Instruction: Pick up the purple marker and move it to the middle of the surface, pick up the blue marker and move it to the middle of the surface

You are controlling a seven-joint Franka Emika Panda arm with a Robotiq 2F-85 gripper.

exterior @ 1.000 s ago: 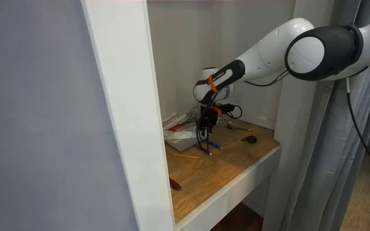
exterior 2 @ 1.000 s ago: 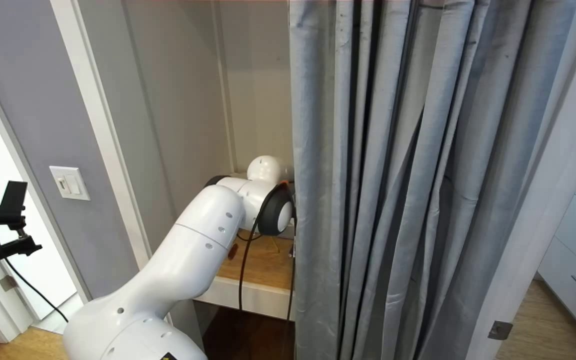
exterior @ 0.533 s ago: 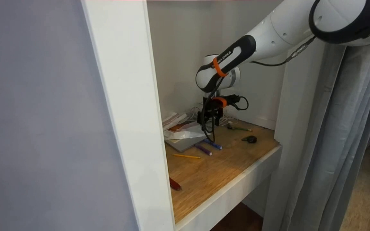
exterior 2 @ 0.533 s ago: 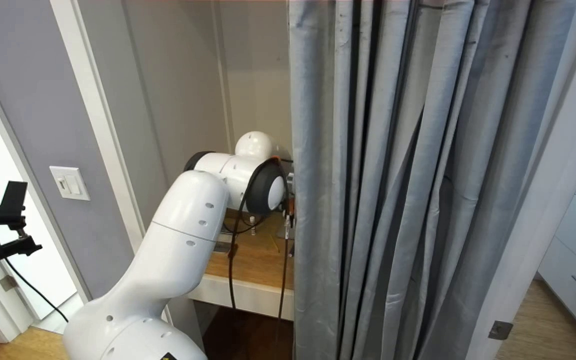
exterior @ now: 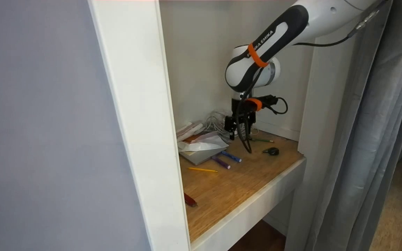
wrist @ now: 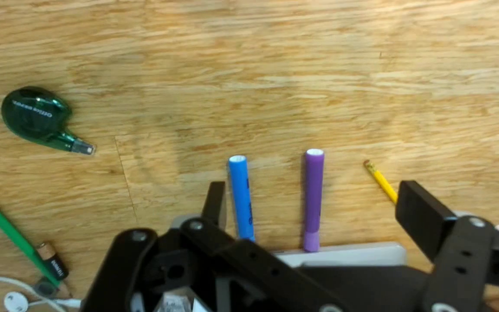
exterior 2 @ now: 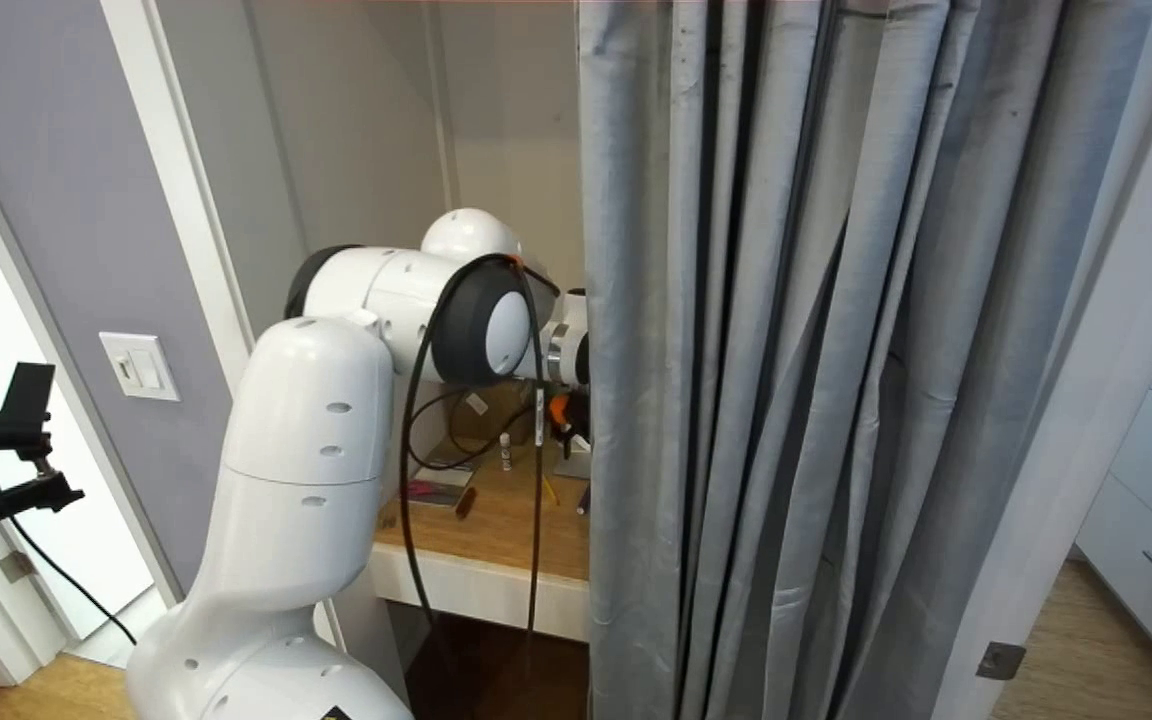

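Hanging above the surface (wrist: 249, 86), the gripper (wrist: 313, 195) has its jaws spread wide apart.
On the surface lies the purple marker (wrist: 314, 186), one end at the edge of a grey slab (wrist: 362, 255), contact unclear. Near the purple marker, the blue marker (wrist: 241, 195) lies to one side, roughly parallel, and a slanted yellow pencil (wrist: 384, 184) to the other. Well apart from it, on the blue marker's side, rest a green dispenser (wrist: 37, 115) and, farther off, a green pencil (wrist: 9, 232).
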